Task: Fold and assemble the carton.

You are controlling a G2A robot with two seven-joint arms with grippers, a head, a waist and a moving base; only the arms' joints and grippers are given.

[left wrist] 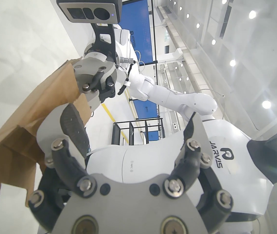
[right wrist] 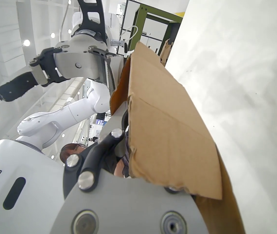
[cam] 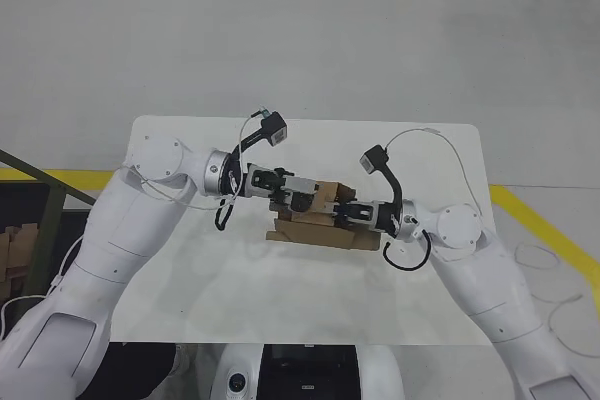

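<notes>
A brown cardboard carton, partly folded with loose flaps, lies at the middle of the white table. My left gripper comes at it from the left side. Its fingers are open, and one dark pad rests against a carton flap. My right gripper comes from the right and is shut on a carton panel, seen across in the left wrist view. In the right wrist view that panel covers my right fingers, and one left finger stands spread out to the side.
The table's near half and back strip are bare. Grey floor surrounds it, with yellow tape on the right. A green frame and stacked cardboard stand off the left edge.
</notes>
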